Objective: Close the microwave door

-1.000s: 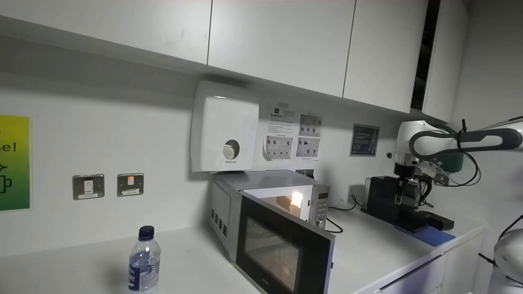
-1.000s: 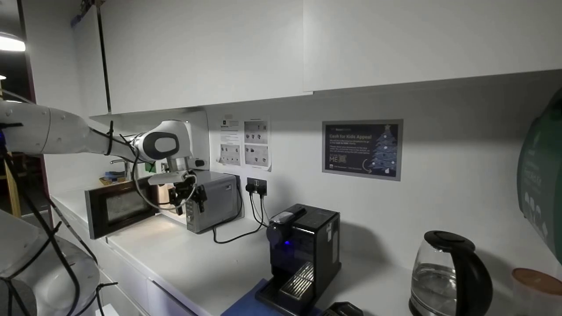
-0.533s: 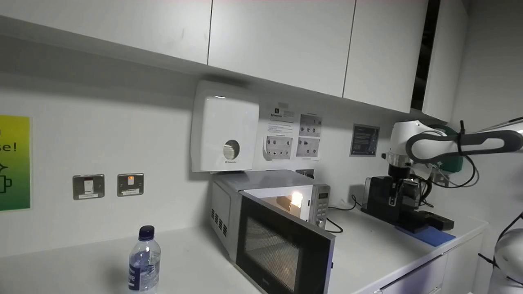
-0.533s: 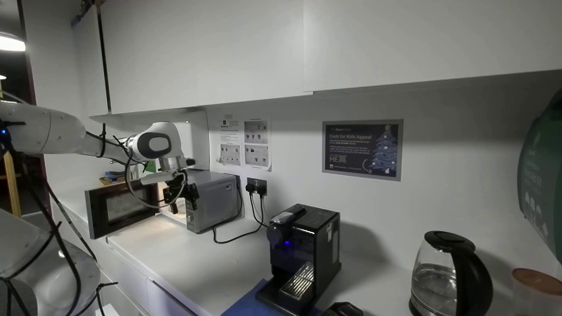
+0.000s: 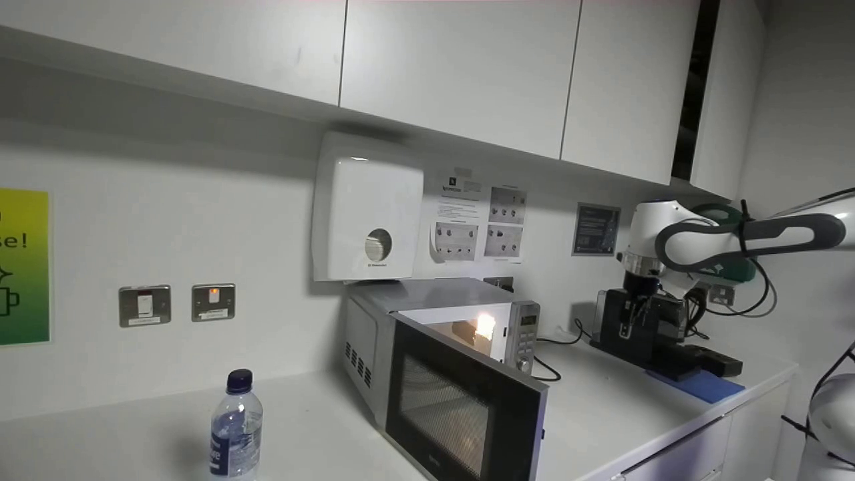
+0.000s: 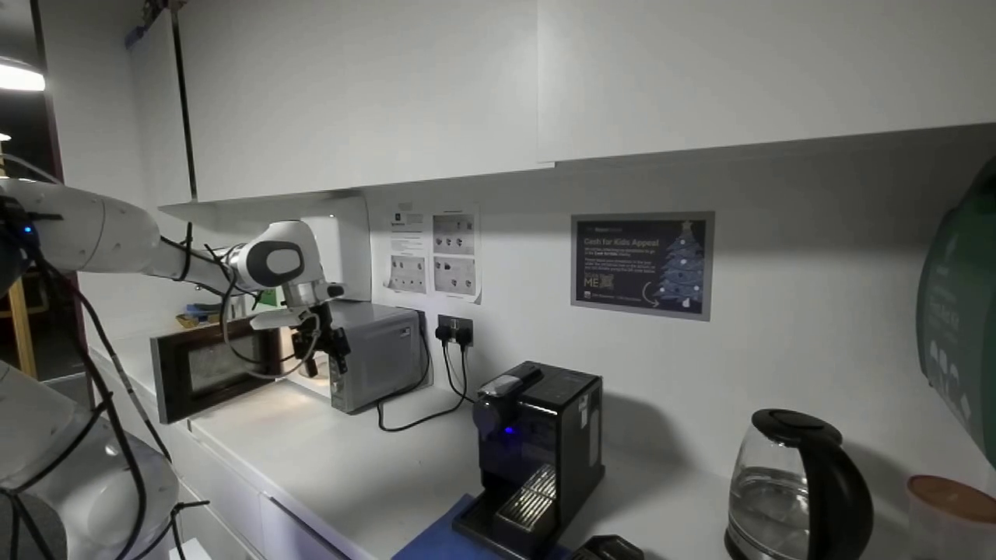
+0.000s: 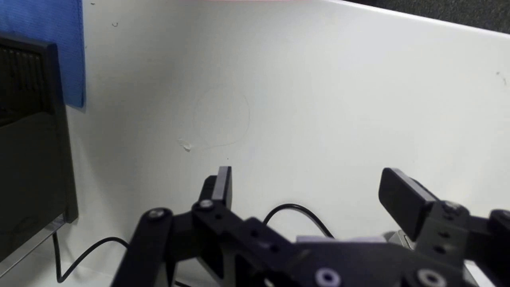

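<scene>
The microwave (image 5: 427,294) is a silver-grey box on the counter with its lit interior showing. It also shows in an exterior view (image 6: 381,358), partly behind the gripper. The microwave door (image 5: 467,401) stands wide open, swung out toward the counter's front edge. Its dark panel (image 6: 175,381) also shows on the far side of the arm. My gripper (image 7: 306,181) is open and empty, pointing down above the counter, with its fingers (image 7: 402,195) wide apart. In an exterior view the gripper (image 5: 628,326) is in front of the coffee machine, apart from the door. The door is out of the wrist view.
A black coffee machine (image 6: 545,435) stands on the counter beside a blue cloth (image 6: 443,533). A glass kettle (image 6: 770,490) is farther along. A black cable (image 7: 295,207) loops near the wall. A water bottle (image 5: 237,427) stands on the microwave's other side. Cabinets (image 5: 461,67) hang above.
The arm and gripper have moved a little toward the microwave and slightly lower. The microwave door has not moved.
</scene>
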You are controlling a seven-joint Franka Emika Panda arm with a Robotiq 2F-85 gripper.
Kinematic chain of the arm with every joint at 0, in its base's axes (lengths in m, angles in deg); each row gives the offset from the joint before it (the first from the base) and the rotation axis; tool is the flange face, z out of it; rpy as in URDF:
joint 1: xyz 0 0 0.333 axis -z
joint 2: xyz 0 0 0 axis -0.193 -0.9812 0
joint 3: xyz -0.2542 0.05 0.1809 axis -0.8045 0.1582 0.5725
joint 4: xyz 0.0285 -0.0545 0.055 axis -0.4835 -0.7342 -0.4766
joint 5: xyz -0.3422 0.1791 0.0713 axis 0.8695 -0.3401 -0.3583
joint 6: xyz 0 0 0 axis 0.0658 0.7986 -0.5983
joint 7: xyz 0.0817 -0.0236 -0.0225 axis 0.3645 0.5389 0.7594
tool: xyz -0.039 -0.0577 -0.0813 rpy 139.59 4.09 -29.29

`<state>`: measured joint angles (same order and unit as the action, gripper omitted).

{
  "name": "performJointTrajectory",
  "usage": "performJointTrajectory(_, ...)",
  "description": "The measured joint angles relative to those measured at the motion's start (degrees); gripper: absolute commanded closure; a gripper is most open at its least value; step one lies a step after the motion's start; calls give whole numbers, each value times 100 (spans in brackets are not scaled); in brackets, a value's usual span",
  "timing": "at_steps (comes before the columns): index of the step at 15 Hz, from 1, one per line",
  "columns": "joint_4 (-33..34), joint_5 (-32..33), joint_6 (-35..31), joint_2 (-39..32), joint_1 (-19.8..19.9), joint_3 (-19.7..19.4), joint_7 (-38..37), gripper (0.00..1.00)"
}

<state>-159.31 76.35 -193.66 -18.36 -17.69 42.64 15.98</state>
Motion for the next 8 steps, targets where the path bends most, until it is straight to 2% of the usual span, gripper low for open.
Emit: performJointTrajectory(8,41,-339,-340,-311,-35,203,-342,0)
